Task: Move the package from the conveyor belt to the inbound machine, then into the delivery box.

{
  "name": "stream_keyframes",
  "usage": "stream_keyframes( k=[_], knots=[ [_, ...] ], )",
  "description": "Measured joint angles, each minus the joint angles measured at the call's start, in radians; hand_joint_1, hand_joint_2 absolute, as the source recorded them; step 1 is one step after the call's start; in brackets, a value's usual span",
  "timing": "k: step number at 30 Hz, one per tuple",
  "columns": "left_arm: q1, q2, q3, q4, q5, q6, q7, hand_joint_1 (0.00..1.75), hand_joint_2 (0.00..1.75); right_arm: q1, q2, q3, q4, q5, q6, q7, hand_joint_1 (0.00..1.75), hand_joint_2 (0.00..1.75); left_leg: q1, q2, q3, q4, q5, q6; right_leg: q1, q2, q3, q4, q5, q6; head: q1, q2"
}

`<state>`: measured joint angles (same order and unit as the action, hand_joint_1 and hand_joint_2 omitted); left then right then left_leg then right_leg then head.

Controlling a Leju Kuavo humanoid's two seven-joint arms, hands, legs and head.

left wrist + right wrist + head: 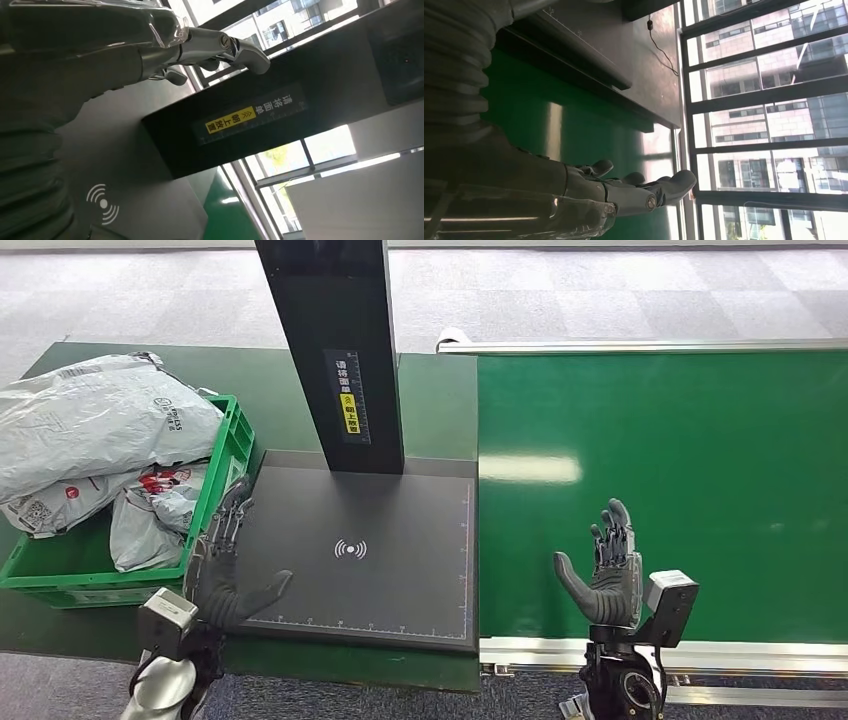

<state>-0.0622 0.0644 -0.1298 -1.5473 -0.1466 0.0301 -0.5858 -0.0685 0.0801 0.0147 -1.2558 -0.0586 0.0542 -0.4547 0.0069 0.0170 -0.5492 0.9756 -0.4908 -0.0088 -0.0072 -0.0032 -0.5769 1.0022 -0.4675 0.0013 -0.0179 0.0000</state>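
Left of my left hand, packages: grey plastic mailers (95, 425) heaped in the green delivery box (228, 455), crinkled and soft, piled above its rim, one with a red and white label; they lie just beside my left hand, apart from it
Left hand (228, 560): released, holding nothing, fingers stretched forward along the left edge of the inbound machine, thumb out over its plate; in the left wrist view the fingers (235, 50) reach out straight, silver and grey
Right hand (605, 570): released too, upright, palm toward the machine, fingers apart, above the near edge of the conveyor belt, well apart from the packages; the right wrist view shows its fingers (644, 190) over the belt
Inbound machine (360, 560): flat matte black plate with a white wave mark and ruler ticks, a black post (335, 350) rising from its far side with a yellow label
Conveyor belt (680, 470): smooth glossy green, metal rails at its edges, touching the machine's table
Table (430, 400): dark green
Room: grey carpet tiles on the floor (600, 290), tall windows with dark frames
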Motion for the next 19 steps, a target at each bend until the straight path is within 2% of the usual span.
stream_keyframes(
  k=[3,6,11,14,19],
  knots=[
    [0.008,-0.03,-0.025,0.013,0.0,-0.023,0.028,0.0,1.75,0.0,0.001,0.006,0.0,0.008,0.001,0.004,0.0,1.75,0.0,0.0,0.0,0.0,0.0,0.0,0.0,0.0,0.0,0.0,0.0,0.0,0.0,0.0],
    [0.006,-0.093,-0.066,0.107,-0.036,0.026,0.026,0.0,1.75,0.0,0.013,0.026,0.001,0.04,-0.001,0.022,0.0,1.75,0.0,0.0,0.001,0.0,0.0,0.0,0.0,0.0,0.001,0.0,0.0,0.0,0.0,0.0],
    [0.02,-0.191,-0.107,0.279,0.083,-0.018,0.01,0.0,1.75,0.009,0.038,0.057,0.028,0.051,-0.01,0.033,0.0,1.75,0.0,-0.001,0.0,0.0,0.0,0.0,0.0,0.0,0.001,0.0,0.0,0.0,0.0,0.0],
    [0.045,-0.211,-0.116,0.327,0.117,-0.04,0.009,0.0,1.75,0.027,0.043,0.064,0.049,0.047,-0.006,0.025,0.0,1.75,0.0,0.0,0.0,0.0,0.0,0.0,0.0,0.0,0.001,0.0,0.0,0.0,0.0,0.0],
    [0.067,-0.216,-0.117,0.345,0.141,-0.058,0.013,0.0,1.75,0.04,0.046,0.072,0.075,0.047,0.0,0.015,0.0,1.75,0.0,0.0,0.0,0.0,0.0,0.0,0.0,0.0,0.0,0.0,0.0,0.0,0.0,0.0]
  ],
)
